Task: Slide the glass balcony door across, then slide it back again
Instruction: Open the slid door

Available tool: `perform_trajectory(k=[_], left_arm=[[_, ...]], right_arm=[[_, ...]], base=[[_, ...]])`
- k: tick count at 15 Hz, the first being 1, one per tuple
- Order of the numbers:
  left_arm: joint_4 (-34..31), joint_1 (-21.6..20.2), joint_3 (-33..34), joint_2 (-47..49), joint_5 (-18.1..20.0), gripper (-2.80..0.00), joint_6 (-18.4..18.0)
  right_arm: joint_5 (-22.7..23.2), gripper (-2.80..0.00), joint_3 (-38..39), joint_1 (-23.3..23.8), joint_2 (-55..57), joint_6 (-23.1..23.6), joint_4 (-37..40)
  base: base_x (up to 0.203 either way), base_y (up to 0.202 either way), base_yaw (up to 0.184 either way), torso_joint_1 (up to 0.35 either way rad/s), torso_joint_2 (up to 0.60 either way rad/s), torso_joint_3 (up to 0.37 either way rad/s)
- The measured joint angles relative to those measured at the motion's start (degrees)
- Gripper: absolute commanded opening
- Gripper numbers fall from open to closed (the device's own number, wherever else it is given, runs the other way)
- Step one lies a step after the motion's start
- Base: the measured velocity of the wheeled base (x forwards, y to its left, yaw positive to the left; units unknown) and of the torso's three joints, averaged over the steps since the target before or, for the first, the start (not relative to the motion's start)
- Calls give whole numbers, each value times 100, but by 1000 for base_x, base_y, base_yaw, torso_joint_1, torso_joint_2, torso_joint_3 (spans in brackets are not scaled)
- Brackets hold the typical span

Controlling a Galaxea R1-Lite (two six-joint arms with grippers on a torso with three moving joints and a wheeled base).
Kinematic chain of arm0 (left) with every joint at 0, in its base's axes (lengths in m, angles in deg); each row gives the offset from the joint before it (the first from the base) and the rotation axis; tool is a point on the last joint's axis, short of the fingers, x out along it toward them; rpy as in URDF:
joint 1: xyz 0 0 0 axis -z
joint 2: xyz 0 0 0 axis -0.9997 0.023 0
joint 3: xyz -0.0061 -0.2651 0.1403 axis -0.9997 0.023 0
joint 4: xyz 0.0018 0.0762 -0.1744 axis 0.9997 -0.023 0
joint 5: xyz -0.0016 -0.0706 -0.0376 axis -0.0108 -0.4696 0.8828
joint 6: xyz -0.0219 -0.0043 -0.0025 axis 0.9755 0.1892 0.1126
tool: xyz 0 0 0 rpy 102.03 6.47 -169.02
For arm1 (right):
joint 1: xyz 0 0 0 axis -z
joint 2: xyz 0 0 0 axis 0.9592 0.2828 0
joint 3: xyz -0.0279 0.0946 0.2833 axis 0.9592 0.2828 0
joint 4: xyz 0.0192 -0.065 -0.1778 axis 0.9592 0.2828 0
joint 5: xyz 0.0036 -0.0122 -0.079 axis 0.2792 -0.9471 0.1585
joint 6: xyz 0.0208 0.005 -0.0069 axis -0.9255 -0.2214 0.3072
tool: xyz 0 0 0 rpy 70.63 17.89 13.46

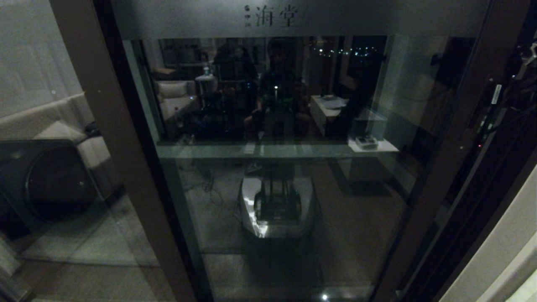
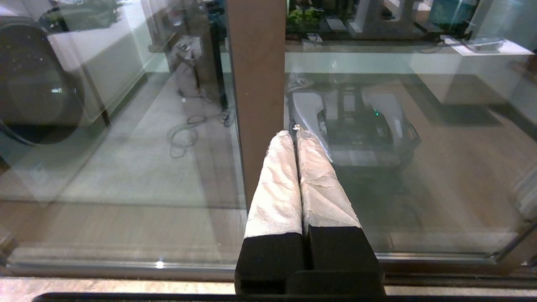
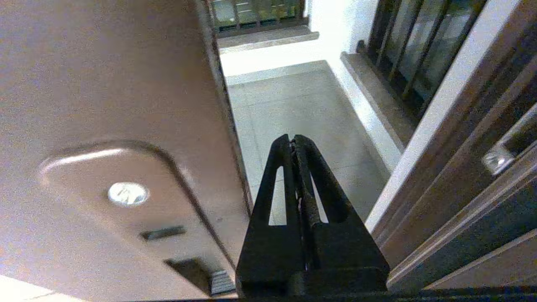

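Note:
The glass balcony door (image 1: 277, 188) fills the head view, with a frosted top band (image 1: 272, 16) carrying Chinese characters and dark brown stiles on both sides. My left gripper (image 2: 293, 133) is shut, its white-wrapped fingertips pointing at a brown upright stile (image 2: 256, 75); contact cannot be judged. My right gripper (image 3: 292, 139) is shut and empty. It sits in the gap between the door's edge stile (image 3: 105, 84) and the fixed jamb (image 3: 457, 167). The recessed handle plate (image 3: 126, 193) lies just beside it. My left gripper does not show in the head view.
A dark round-fronted washing machine (image 1: 42, 180) stands behind the left glass panel (image 1: 50, 105). Pale balcony floor (image 3: 293, 109) shows through the gap, with a barred dark window (image 3: 402, 46) along its side. My own base is reflected in the glass (image 1: 277, 201).

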Motion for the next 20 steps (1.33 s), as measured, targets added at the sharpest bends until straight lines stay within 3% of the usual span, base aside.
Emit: perform_trajectory(k=[20], left_arm=[[2,0,0,0,-2,-280,3]], right_arm=[[6,-280,157,-797,-96,-197,-2]], base=[[0,0,0,0,0,0]])
